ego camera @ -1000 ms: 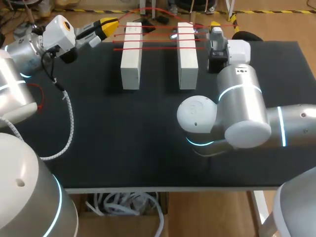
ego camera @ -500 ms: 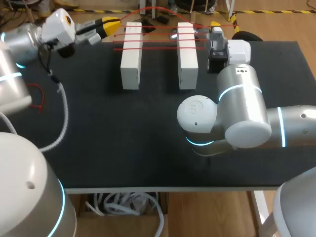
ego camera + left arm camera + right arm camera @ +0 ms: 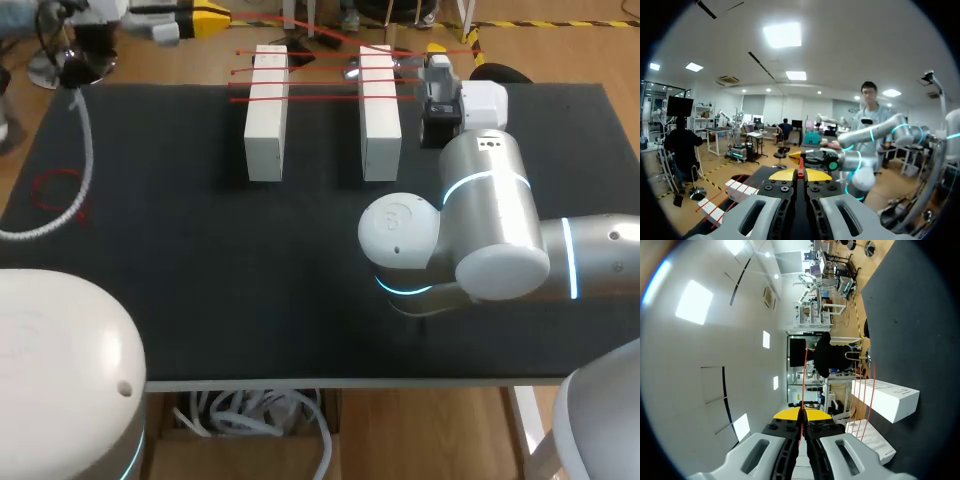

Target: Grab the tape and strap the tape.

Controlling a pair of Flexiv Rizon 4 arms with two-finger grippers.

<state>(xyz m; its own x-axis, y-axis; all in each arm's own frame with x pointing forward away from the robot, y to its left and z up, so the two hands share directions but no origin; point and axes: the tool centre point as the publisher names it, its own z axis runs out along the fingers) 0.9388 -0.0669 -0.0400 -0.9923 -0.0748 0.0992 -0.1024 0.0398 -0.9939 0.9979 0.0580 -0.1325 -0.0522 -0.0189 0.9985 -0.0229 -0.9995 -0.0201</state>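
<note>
- My left gripper [image 3: 205, 17] is in the upper left corner of the head view, past the far edge of the table. Seen from its wrist, the yellow fingertips [image 3: 784, 174] are pressed together, pinching a short piece of the red tape [image 3: 800, 166].
- At the left edge, a small red loop [image 3: 58, 188] lies on the black table [image 3: 200, 290]. A white cable [image 3: 82, 150] curls close beside it.
- In the upper middle, the left block [image 3: 265, 125] and the right block [image 3: 379, 125], both white, stand side by side with a gap between them. Several strands of the red tape are stretched across the tops of both.
- Just right of the right block's far end is my right gripper [image 3: 436, 48]. From its wrist, its fingertips [image 3: 816, 414] are closed on a thin strand of the tape that runs out ahead of them. More strands cross the two blocks off to one side.
- My right arm [image 3: 480, 230], silver and bulky, fills the middle right of the head view.
</note>
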